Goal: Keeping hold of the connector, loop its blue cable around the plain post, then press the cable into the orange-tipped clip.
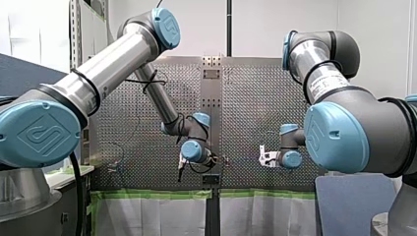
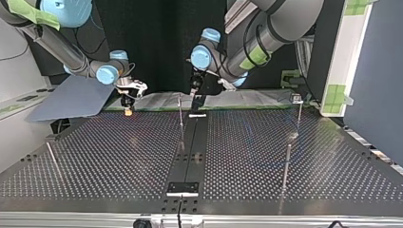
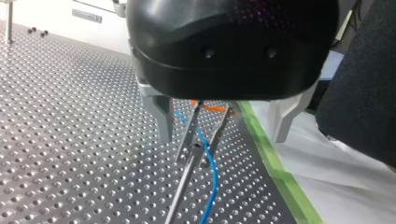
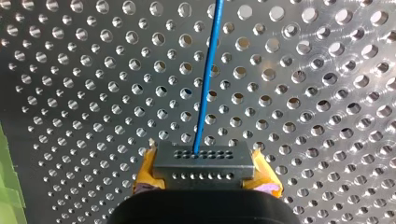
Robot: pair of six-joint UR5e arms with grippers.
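Blue cable [image 4: 205, 84] in sight, pinching the connector [image 4: 204, 158] with right gripper [image 4: 205, 173] low over the worktop [image 4: 327, 93], left gripper [image 3: 223, 140] spread around the orange-tipped clip [image 3: 212, 108], where cable seems laid between prongs; cannot confirm the loop.

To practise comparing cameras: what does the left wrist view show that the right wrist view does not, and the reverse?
Only the left wrist view: the metal clip with orange tips, ahead of my left gripper, its metal fingers open. Only the right wrist view: the dark rectangular connector, clamped by my right gripper between yellow pads. Both: the thin blue cable and the perforated metal table.
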